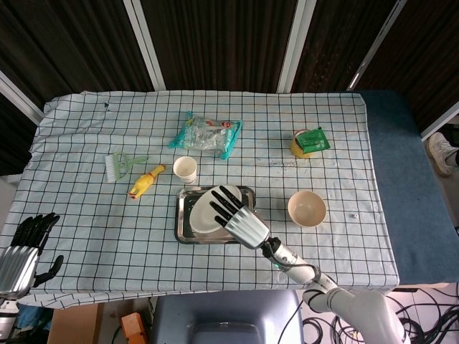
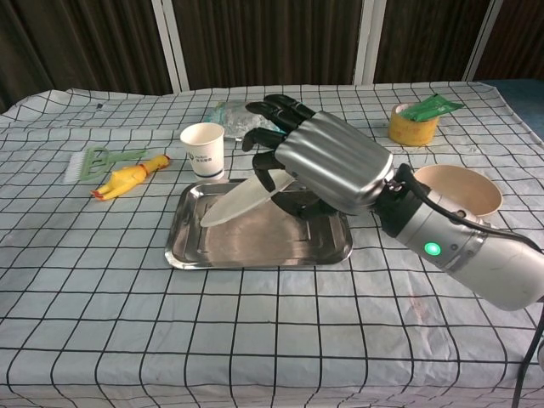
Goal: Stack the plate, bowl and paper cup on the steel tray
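Note:
My right hand (image 1: 235, 215) (image 2: 319, 161) holds the white plate (image 1: 203, 213) (image 2: 238, 202) over the steel tray (image 1: 185, 222) (image 2: 191, 242). The plate is tilted, its left edge low above the tray floor. Behind the tray's left corner stands the paper cup (image 1: 185, 169) (image 2: 203, 149), upright. To the right of the tray the beige bowl (image 1: 306, 208) (image 2: 463, 187) sits on the cloth. My left hand (image 1: 25, 247) hangs off the table's front left corner with nothing in it, its fingers loosely extended.
A yellow rubber chicken (image 1: 146, 180) (image 2: 127, 179) and a green brush (image 1: 120, 165) (image 2: 95, 160) lie left of the cup. A clear snack bag (image 1: 208, 133) (image 2: 255, 119) is behind the tray. A yellow tape roll with a green packet (image 1: 308, 141) (image 2: 410, 121) sits at the back right.

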`<state>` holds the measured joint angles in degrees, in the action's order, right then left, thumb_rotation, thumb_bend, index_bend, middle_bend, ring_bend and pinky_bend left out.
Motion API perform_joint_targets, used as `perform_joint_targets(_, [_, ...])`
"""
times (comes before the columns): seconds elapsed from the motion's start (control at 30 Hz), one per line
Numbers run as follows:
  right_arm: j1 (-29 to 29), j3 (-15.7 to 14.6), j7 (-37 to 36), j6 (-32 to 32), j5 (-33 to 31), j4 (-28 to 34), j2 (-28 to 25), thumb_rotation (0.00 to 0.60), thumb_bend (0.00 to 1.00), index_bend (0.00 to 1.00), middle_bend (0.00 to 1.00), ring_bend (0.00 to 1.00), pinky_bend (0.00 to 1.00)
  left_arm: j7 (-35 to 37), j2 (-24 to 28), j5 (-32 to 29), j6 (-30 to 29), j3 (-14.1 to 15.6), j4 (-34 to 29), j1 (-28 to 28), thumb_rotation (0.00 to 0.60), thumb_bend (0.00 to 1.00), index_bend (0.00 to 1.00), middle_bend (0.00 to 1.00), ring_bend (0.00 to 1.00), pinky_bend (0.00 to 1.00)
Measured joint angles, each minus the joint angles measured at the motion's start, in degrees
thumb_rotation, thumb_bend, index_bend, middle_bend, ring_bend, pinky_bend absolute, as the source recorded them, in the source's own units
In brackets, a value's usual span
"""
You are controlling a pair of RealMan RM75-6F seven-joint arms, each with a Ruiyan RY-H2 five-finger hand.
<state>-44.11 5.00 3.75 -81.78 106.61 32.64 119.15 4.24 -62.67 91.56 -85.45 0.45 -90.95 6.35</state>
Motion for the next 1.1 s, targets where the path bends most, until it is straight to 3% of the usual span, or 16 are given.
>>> perform_joint_targets(0.4, [1.22,-3.86,-1.25,1.43,-1.78,-1.85,0.49,0.6,0.38,0.77,0.24,0.01,0.05,-0.35,-0.1,0.28,-0.12,0.11,-0.15,-0.05,0.6,0.4,0.0,0.06,0.03,0.05])
perform_joint_targets(0.73, [1.32,-4.51,-0.53,5.43,-4.16,0.79,0.06,0.6,0.32,0.53,0.23,0.0,0.05,-0.1,-0.02,0.26,-0.31,0.1,-0.13,-0.14,0.6,0.4,0.0,0.06,0.03,0.05])
perform_joint_targets(1.1, [1.47,-4.03,2.58,10.8,-7.71,9.83,-3.22,0.6,0.25,0.34,0.14,0.0,0.05,0.34,-0.04,0.53,-0.75,0.06,0.15,-0.23,0.6,0.4,0.0,0.06,0.04,0.05])
